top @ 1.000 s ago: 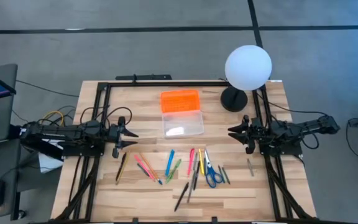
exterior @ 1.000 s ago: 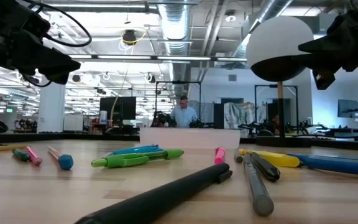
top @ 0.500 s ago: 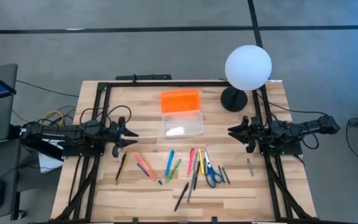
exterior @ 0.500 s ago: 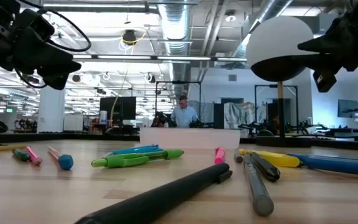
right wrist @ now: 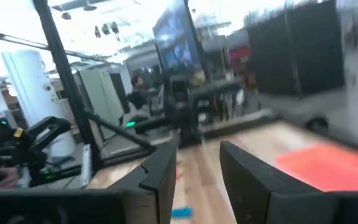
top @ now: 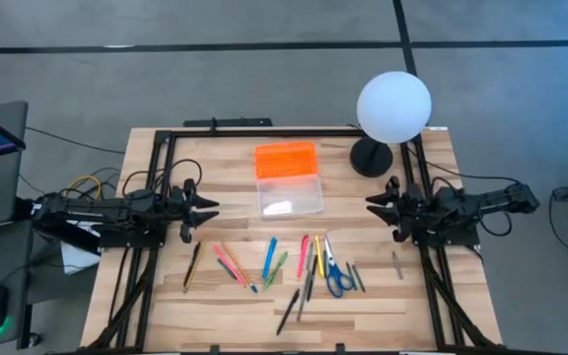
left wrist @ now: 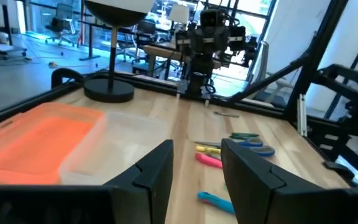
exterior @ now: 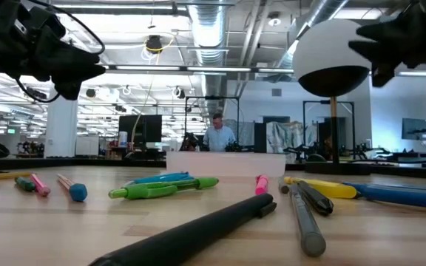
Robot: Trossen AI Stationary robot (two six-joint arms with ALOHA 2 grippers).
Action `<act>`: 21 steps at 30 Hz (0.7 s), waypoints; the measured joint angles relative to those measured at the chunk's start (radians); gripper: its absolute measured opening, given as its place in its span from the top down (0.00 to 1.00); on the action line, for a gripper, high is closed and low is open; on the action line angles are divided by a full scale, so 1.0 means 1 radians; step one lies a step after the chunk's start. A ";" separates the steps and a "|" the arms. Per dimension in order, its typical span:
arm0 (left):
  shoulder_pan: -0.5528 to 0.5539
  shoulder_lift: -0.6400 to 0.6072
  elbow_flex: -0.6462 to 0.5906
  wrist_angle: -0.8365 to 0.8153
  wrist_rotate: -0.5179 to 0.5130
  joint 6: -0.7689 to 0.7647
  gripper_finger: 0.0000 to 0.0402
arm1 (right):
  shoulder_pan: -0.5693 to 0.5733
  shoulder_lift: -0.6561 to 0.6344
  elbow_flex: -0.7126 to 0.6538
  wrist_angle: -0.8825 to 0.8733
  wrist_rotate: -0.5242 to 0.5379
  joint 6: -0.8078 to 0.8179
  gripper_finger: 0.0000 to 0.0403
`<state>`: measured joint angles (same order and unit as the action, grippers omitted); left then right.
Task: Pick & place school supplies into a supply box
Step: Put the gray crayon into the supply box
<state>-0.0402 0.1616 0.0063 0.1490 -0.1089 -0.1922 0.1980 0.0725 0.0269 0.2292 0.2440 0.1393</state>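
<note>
The school supplies (top: 274, 261) lie loose in a row on the wooden table's near half: pens, pencils and markers, with blue-handled scissors (top: 335, 274) toward the right. The supply box (top: 290, 194) stands open at the table's middle. It is a clear tray with its orange lid (top: 285, 160) lying flat beyond it. My left gripper (top: 205, 208) hovers level at the table's left side, open, pointing toward the box. My right gripper (top: 371, 204) hovers at the right side, open, pointing slightly upward. Both wrist views show nothing between the fingers, left (left wrist: 196, 168) and right (right wrist: 199, 165).
A white globe lamp (top: 393, 106) on a black foot stands at the far right corner, close to my right arm. A black metal frame (top: 264, 131) borders the table. A lone grey pencil (top: 396, 263) lies near the right rail. A person stands in the room beyond the table.
Both grippers have risen a little and turned. My right gripper has also tipped its fingers upward, so it shows higher in the low view. The supplies and the box have kept still.
</note>
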 joint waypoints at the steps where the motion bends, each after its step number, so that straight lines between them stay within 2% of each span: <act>1: 0.000 0.000 0.000 0.000 0.008 0.005 0.68 | -0.002 0.005 0.000 0.032 0.000 -0.033 0.71; 7: 0.000 0.000 0.000 -0.022 0.139 -0.009 0.68 | -0.011 0.106 0.003 0.191 -0.007 -0.140 0.71; 10: 0.000 0.000 0.000 -0.036 0.204 -0.047 0.68 | -0.010 0.179 0.030 0.188 -0.022 -0.157 0.71; 13: 0.000 0.000 0.000 -0.022 0.221 -0.052 0.68 | 0.004 0.274 0.071 0.192 -0.062 -0.200 0.71; 21: 0.000 0.000 0.000 -0.004 0.243 -0.036 0.68 | 0.074 0.566 0.199 0.225 -0.053 -0.280 0.71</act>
<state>-0.0406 0.1619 0.0063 0.1449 0.1341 -0.2283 0.2717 0.6388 0.2261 0.4540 0.1908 -0.1403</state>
